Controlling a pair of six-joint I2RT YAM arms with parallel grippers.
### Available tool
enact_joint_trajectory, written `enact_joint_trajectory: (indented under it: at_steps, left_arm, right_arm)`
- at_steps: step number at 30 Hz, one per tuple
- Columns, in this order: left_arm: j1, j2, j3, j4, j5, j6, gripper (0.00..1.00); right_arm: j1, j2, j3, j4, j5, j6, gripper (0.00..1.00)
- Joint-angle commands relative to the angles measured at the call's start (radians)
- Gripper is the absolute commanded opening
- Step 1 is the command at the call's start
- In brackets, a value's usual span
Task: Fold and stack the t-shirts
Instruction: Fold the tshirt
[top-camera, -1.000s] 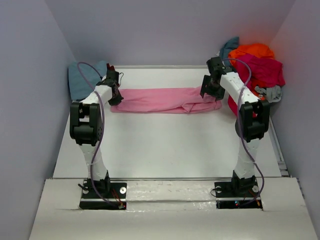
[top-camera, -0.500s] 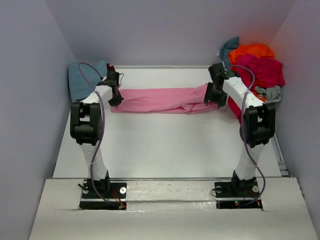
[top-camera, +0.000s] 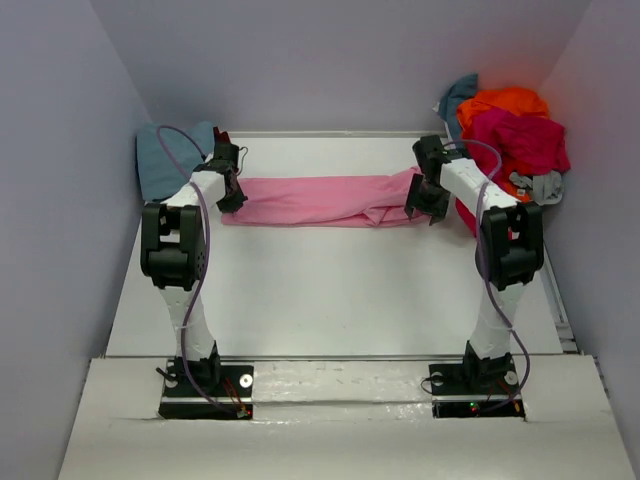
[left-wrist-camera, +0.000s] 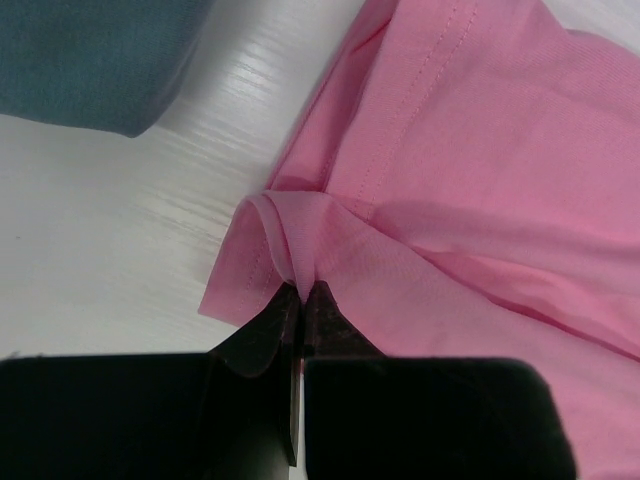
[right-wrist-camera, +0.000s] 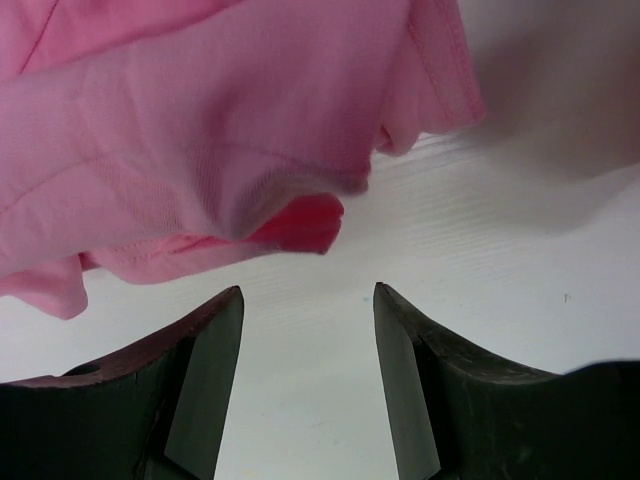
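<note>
White tabletop (top-camera: 330, 300) is carrying the pink t-shirt (top-camera: 320, 200), lying as a long band across the far side. Now the left gripper (left-wrist-camera: 300, 310) is pinching its left corner tight, probably anchoring that end. Meanwhile the right gripper (right-wrist-camera: 308, 330) is hovering, jaws apart, just short of the other end, apparently lining up a grab. More t-shirts (top-camera: 510, 130) are lying heaped far right.

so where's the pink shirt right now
In the top view the pink t-shirt lies stretched across the far middle of the table, its left end pinched by the left tool, its right end just ahead of the open right tool.
</note>
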Motion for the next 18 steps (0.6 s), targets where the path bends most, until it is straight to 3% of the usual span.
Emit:
enact_joint_trajectory:
  at_steps: [1,18]
  left_arm:
    - [-0.003,-0.014,0.029,-0.007,-0.016,0.011,0.06]
    - [-0.003,-0.014,0.026,-0.011,-0.02,0.017,0.06]
  right_arm:
    - [0.007,0.047,0.056,0.037,0.008,0.005,0.6]
    - [0.007,0.139,0.231,-0.013,0.037,-0.008,0.6]
